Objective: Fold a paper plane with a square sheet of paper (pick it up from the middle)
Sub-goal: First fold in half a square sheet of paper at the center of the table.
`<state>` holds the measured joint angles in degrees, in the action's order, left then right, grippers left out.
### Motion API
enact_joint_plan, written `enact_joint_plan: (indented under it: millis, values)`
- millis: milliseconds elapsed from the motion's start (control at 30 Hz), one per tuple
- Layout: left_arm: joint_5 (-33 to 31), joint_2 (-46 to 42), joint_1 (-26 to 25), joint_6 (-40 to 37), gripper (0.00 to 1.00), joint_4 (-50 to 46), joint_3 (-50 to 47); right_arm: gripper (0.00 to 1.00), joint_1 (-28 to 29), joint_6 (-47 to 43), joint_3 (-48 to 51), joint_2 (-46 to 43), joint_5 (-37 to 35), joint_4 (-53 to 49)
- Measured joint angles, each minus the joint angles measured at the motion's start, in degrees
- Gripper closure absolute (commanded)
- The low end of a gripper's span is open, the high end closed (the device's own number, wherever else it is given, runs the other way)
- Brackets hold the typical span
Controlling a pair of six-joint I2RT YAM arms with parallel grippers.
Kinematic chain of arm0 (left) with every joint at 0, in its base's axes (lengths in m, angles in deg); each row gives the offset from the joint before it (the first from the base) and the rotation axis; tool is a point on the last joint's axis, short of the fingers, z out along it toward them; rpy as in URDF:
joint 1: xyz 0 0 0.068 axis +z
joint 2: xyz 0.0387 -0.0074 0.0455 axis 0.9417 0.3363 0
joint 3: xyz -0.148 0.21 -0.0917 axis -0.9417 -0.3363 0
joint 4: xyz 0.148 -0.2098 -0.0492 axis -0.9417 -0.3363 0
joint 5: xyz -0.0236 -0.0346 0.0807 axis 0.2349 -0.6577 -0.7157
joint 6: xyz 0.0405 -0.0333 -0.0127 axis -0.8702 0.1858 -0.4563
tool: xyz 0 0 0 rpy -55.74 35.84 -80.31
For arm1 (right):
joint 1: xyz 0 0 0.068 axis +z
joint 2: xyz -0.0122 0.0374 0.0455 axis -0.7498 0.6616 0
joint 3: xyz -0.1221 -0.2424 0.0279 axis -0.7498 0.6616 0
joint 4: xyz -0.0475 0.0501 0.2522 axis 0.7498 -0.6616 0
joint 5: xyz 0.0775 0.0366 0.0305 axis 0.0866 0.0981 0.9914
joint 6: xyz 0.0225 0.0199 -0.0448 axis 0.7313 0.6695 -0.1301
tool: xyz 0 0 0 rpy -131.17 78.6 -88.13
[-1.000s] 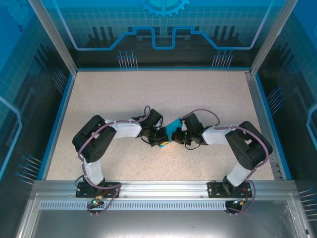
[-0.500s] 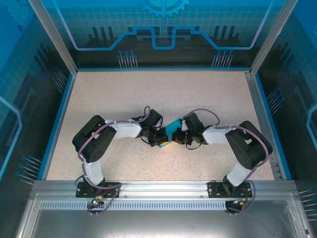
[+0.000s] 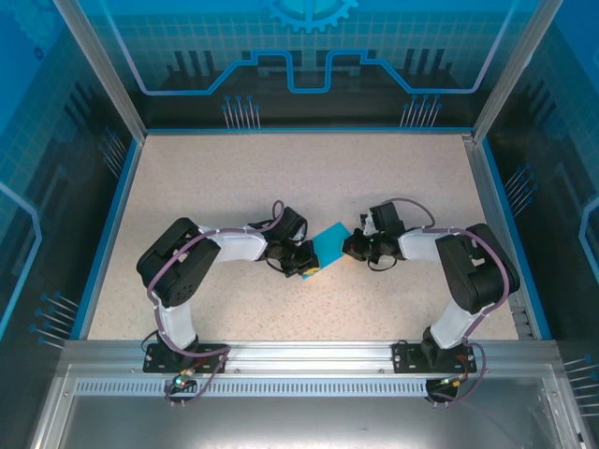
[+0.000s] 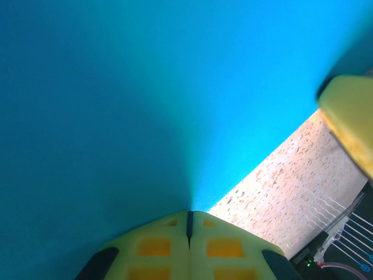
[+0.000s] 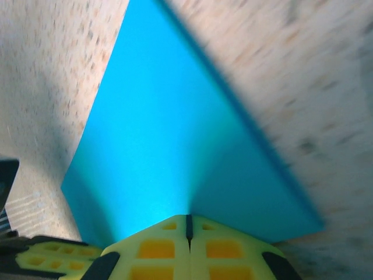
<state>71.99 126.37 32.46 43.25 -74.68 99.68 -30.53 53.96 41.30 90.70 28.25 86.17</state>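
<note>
Square sheet of paper (image 3: 329, 241), one only, lies at the middle of the table (image 3: 234, 178), between the left gripper (image 3: 307, 265) and the right gripper (image 3: 348, 248). On the left wrist camera, the left jaws are pinched closed on its teal surface (image 4: 145, 105). On the right wrist camera, the right jaws, shut, slide over its near edge (image 5: 175, 146).

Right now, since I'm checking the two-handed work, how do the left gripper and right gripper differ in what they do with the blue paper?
The left gripper pinches the paper at its near-left corner; the right gripper, shut, slides outward over its right edge, a little farther back. The left gripper's camera sees the paper broad and close; the right gripper's sees it taper away, table on both sides. Shared: both jaws are shut at the same paper.
</note>
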Motion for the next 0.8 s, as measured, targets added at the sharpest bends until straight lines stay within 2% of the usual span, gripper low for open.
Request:
enact_joint_plan:
  millis: [200, 467, 633, 800]
  values:
    - [0.0, 0.0, 0.0, 0.0, 0.95, 0.5, -0.1, 0.96, -5.8, -0.9, -0.1, 0.0, 0.4, -0.3]
    - [0.0, 0.0, -0.1, -0.1, 0.95, 0.5, -0.1, 0.95, -8.0, -1.2, -1.2, -3.6, -4.3, -3.9]
    - [0.0, 0.0, -0.1, -0.1, 0.95, 0.2, 0.1, 0.95, -5.4, -1.2, -1.2, -9.5, -3.1, -3.3]
    - [0.0, 0.1, -0.1, -0.2, 0.95, -0.5, 0.6, 0.95, 2.8, 0.7, -1.2, -5.5, 0.4, -1.6]
